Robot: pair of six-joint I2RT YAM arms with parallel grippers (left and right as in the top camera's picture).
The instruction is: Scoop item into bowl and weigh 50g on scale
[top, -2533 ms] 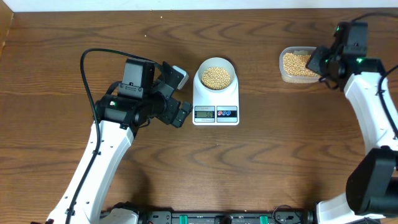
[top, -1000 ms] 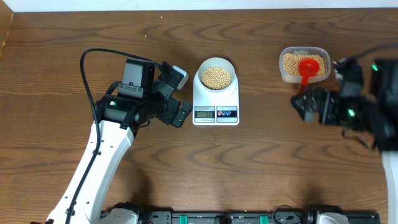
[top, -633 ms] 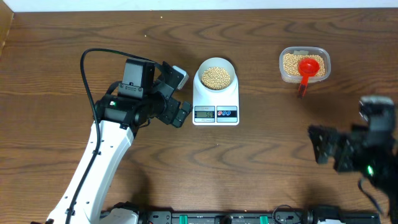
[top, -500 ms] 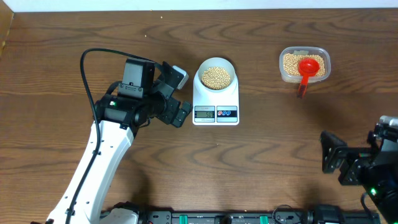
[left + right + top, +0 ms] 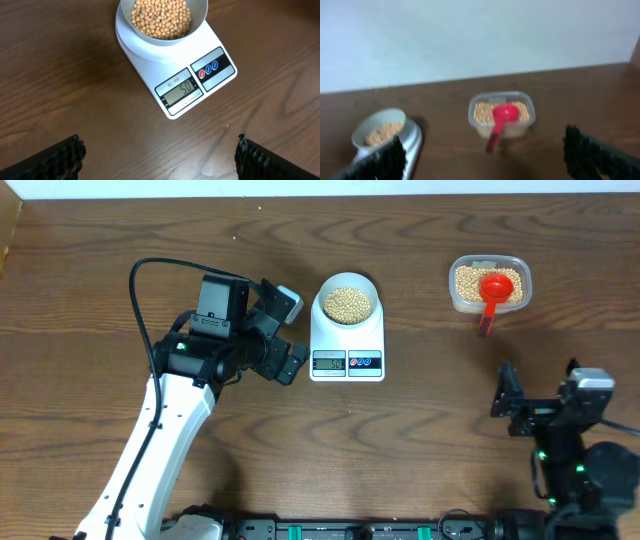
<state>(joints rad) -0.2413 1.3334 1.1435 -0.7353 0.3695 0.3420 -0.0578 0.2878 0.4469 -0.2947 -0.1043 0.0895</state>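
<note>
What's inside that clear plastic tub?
The tub holds tan beans and a red scoop, its cup lying on them and its handle poking over the rim. The beans cover the tub's bottom, so anything under them is hidden.

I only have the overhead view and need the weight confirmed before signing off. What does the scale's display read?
Observer: In the left wrist view the display on the scale reads 50.
Operator: Are the beans heaped above the bowl's rim?
Observer: No, that view shows the beans lying below the rim of the bowl.
Operator: Is the scoop lying flat in the tub?
Observer: The right wrist view, though blurred, shows the red scoop tilted, handle sloping down over the front rim of the clear tub.
</note>
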